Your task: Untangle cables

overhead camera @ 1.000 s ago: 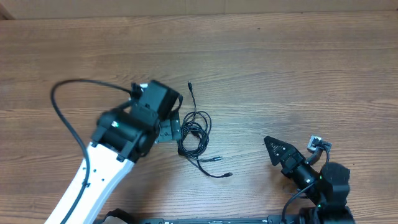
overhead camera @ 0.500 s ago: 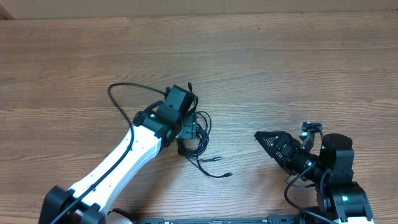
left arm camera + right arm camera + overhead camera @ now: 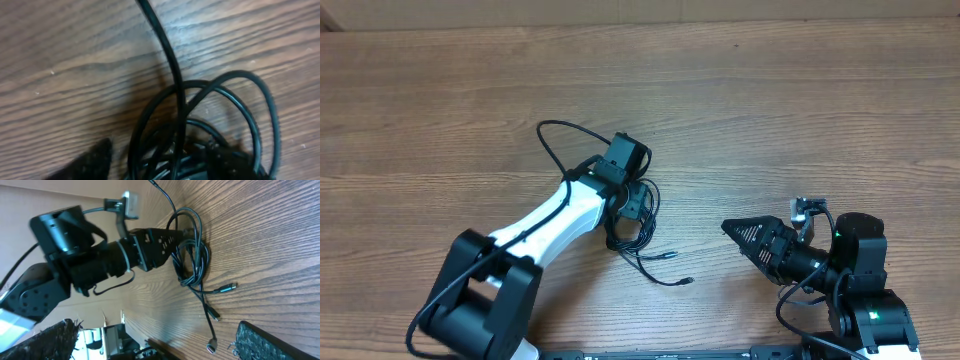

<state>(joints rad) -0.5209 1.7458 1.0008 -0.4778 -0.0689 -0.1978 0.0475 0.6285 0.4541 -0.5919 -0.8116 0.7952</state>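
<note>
The cables point(image 3: 640, 222) are lying in one loose knot near the middle of the wooden table point(image 3: 800, 100), a little toward its near edge. Several loops are overlapping in the heap, and one strand is running straight out of it toward the far side. Thin tails are trailing from the knot toward the near edge and to the right, ending in small plugs point(image 3: 688, 281) that are resting on the bare wood.

The left gripper point(image 3: 632, 203) is pointing down into the left part of the heap, at the end of the white left arm point(image 3: 550, 225), which is reaching in from the near left. In the left wrist view its two dark fingers point(image 3: 97, 159) are standing on either side of the bundle with loops lying between them. Whether they are pinching a strand or only straddling it cannot be told.

The right gripper point(image 3: 732, 229) is pointing toward the cables from the right, well apart from the heap. Its jaws are standing wide apart with nothing between them.
</note>
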